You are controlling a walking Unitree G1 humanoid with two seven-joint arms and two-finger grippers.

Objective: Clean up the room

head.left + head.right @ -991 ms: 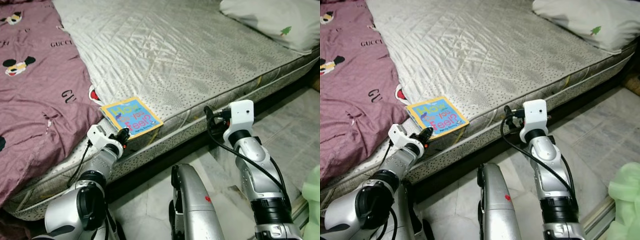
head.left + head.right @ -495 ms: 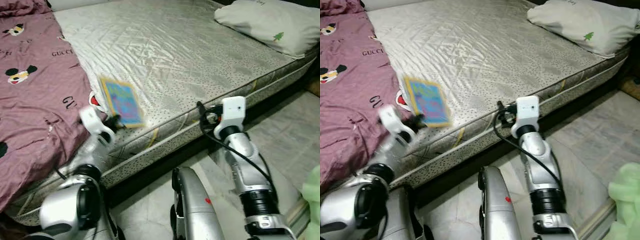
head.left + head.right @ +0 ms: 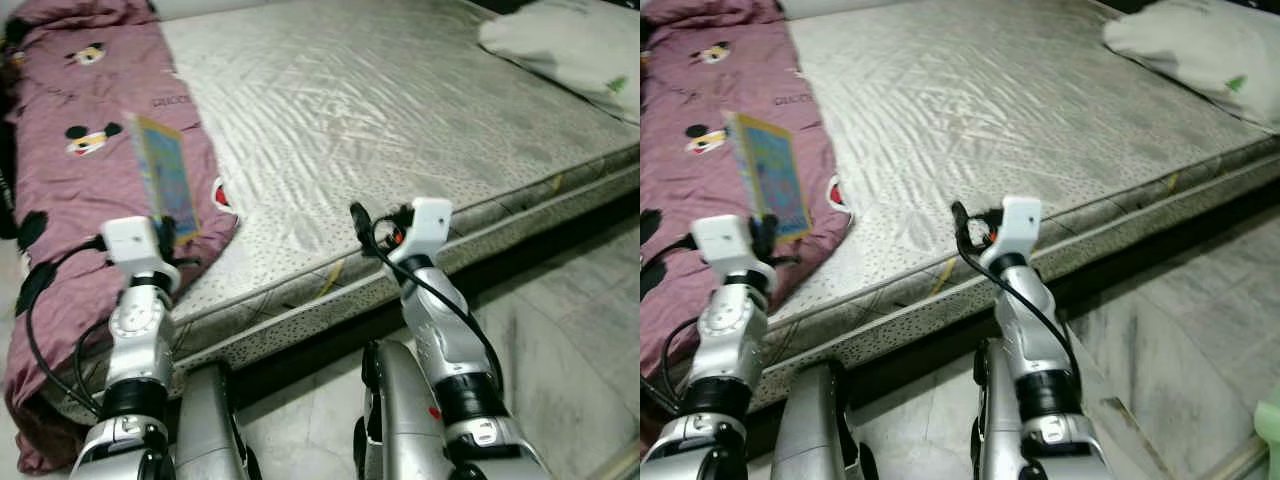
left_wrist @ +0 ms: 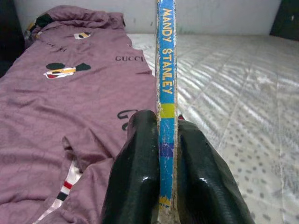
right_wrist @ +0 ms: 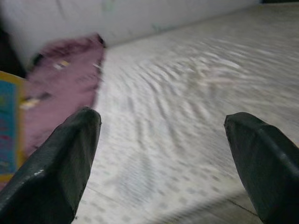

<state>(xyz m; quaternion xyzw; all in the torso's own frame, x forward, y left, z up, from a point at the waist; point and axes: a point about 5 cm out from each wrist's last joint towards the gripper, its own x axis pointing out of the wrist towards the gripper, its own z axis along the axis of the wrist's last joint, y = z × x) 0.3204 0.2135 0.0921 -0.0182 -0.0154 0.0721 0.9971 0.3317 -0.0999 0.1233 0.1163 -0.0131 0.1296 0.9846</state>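
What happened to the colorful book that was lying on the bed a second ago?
The left gripper has lifted the book off the edge of the mattress. It was lying flat; now it is held upright above the purple blanket, pinched between the fingers. The right gripper stays open over the mattress edge. The pillow stays put.

Wide bare mattress (image 3: 400, 110) ahead, open to reach; purple blanket (image 3: 70, 190) heaped along the left side, pillow (image 3: 560, 50) at the far right corner.
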